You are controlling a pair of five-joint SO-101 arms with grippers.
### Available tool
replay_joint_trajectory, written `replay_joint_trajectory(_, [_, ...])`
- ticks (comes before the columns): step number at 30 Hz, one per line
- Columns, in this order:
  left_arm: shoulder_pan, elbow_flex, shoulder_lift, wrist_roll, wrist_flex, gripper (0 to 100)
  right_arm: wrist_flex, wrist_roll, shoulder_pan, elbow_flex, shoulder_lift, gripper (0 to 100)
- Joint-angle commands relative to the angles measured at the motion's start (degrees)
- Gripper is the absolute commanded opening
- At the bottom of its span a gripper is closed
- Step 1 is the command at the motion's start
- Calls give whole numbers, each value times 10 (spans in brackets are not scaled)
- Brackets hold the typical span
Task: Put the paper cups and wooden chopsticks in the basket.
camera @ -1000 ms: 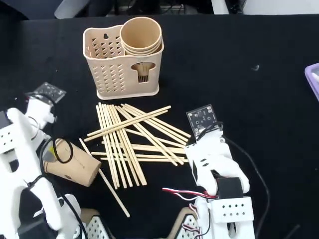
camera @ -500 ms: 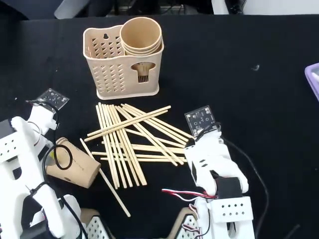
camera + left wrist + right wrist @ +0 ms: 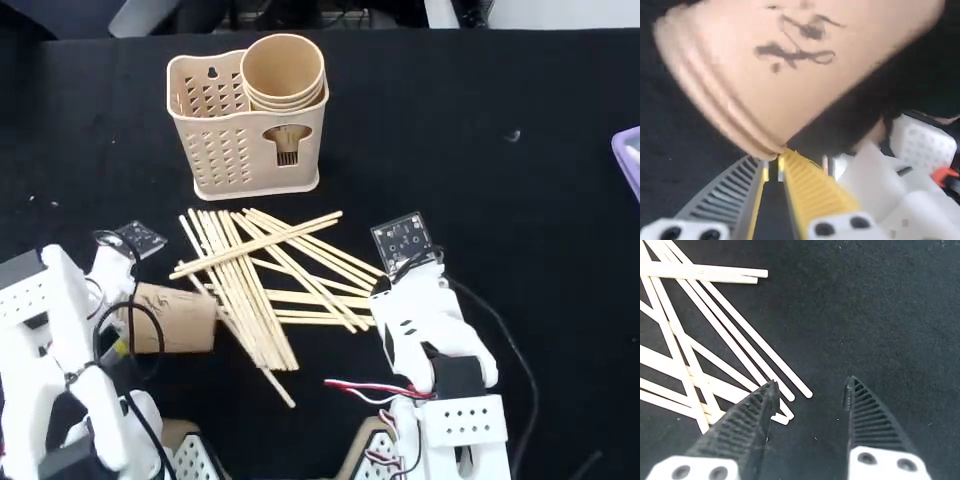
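A tan slotted basket (image 3: pixel 225 140) stands at the back of the black table, with stacked paper cups (image 3: pixel 284 68) in its right compartment. Several wooden chopsticks (image 3: pixel 262 278) lie crossed in a heap in front of it. To their left a loose paper cup (image 3: pixel 178 318) lies on its side, and my left gripper (image 3: pixel 772 162) is shut on its rim, the cup (image 3: pixel 790 65) looming close in the left wrist view. My right gripper (image 3: pixel 810 390) is open just above the cloth, beside the ends of the chopsticks (image 3: pixel 715 335); nothing is between its fingers.
The right arm (image 3: pixel 430 330) stands at the front, right of the chopstick heap, and the left arm (image 3: pixel 55 340) at the front left. A purple object (image 3: pixel 628 155) pokes in at the right edge. Bare black cloth lies right of the basket.
My left arm has swung right with the cup, turning it and shoving the near chopsticks aside; the lone chopstick slid right. The right arm has hardly moved.
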Motion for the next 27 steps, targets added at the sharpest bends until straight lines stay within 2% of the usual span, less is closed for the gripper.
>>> replay_joint_trajectory(1, [1,-12,-11,-1,11,30,-14,1,-2,-4,-12,219])
replay_joint_trajectory(13, [-55,-195,-11,17,89,30,-14,1,-4,-4,-12,219])
replay_joint_trajectory(18, [-40,-181,-4,17,76,36,-14,1,-4,-4,-12,219])
replay_joint_trajectory(23, [-17,-162,-10,75,30,213,-13,1,-4,-5,-12,219])
replay_joint_trajectory(27, [4,-195,-10,101,25,205,-11,1,-5,-5,-12,219])
